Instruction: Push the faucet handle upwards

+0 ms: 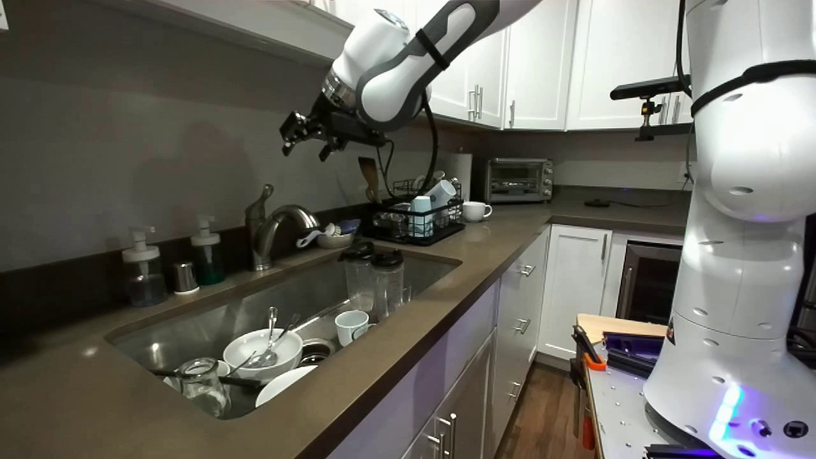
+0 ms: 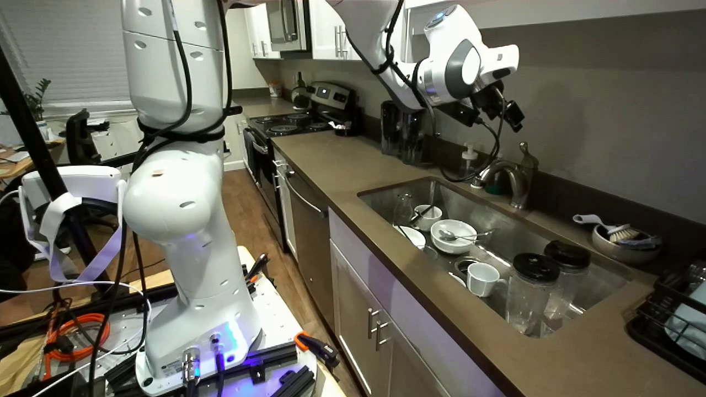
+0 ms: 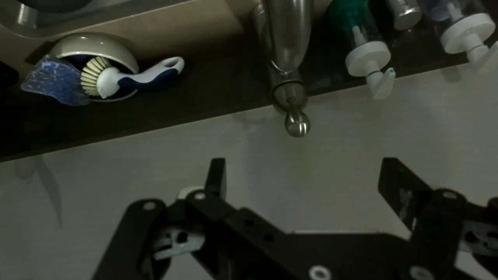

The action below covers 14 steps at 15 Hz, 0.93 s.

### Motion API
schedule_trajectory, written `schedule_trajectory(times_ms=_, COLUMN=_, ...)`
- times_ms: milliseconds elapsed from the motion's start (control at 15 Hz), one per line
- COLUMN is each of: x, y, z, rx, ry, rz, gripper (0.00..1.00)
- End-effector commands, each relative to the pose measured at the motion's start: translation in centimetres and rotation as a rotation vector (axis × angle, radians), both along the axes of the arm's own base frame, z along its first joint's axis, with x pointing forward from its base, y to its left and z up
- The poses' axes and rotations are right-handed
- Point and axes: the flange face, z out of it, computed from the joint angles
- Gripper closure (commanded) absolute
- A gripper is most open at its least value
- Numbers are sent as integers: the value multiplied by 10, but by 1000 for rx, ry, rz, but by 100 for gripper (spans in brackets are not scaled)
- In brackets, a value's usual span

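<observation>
The faucet handle [image 1: 262, 197] is a slim silvery lever that rises from the top of the faucet body behind the sink. It points upward in both exterior views, and its rounded tip shows in the wrist view, where the handle [image 3: 296, 121] is seen from above. Below it, the thicker spout [image 1: 290, 215] arches out over the basin. My gripper [image 3: 303, 167] stands open, its two black fingers wide apart with only the wall behind the gap. In an exterior view the gripper [image 1: 306, 153] hangs above the handle, clear of it. Nothing is held.
Soap bottles [image 1: 143, 268] and a bowl with a brush [image 1: 335, 237] flank the faucet. The sink [image 1: 236, 306] holds dishes, a mug and two lidded jars [image 2: 532, 286]. A dish rack [image 1: 414, 220] stands further along the counter. Cabinets [image 1: 472, 70] and the backsplash wall bound the space.
</observation>
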Motion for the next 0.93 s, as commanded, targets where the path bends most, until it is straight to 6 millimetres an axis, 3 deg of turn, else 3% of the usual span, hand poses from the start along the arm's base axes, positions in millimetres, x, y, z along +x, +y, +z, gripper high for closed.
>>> schedule_trajectory(times_ms=0, x=1, y=2, z=-1, rx=1, ry=0, rz=3, gripper=0)
schedule_trajectory(times_ms=467, x=-10, y=-6, z=-12, rx=-41, ry=-6, rz=-5, gripper=0)
schedule_trajectory(times_ms=733, x=4, y=-1, z=-15, rx=-85, ry=-52, rz=10, gripper=0)
schedule_trajectory(times_ms=800, x=9, y=2, z=-17, rx=-93, ry=-57, rz=10, gripper=25)
schedule_trajectory(times_ms=867, x=12, y=6, z=-19, rx=-98, ry=-61, rz=13, gripper=27)
